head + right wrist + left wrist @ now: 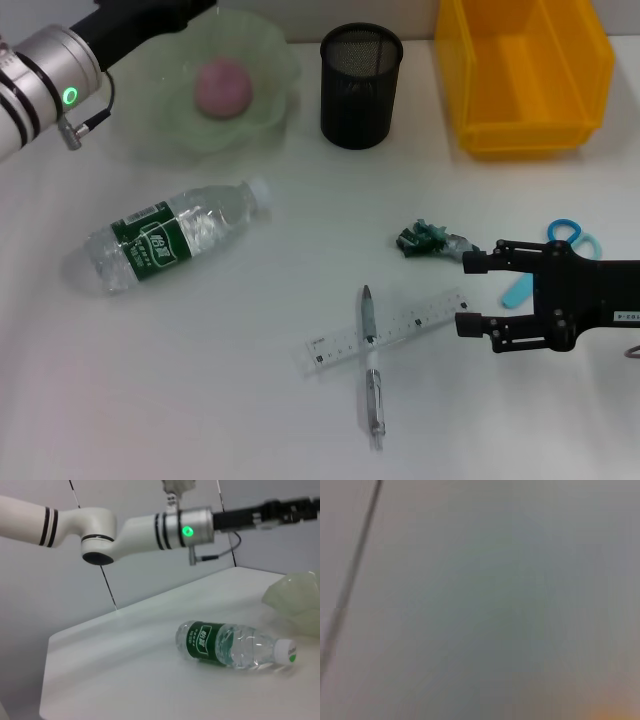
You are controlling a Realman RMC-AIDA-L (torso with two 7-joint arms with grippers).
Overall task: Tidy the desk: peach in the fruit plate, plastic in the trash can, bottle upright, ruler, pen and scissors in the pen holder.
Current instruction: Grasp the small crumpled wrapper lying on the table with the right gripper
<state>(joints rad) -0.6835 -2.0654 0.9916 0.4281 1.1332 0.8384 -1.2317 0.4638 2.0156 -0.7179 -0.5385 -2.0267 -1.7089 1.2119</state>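
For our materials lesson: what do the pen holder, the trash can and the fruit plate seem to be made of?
Pen holder: looks like black metal mesh, matte; fine holes show through the wall.
Trash can: probably moulded plastic, bright yellow and smooth, with sloped sides.
Fruit plate: translucent pale green with a wavy rim; plastic or glass, cannot tell which.

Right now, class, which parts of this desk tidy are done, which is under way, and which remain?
Done: the peach sits in the fruit plate.

In hand: the open right gripper is beside the crumpled plastic, nothing gripped.

Left: bottle lies on its side; pen lies across the ruler; scissors remain on the desk; pen holder and trash can look empty.
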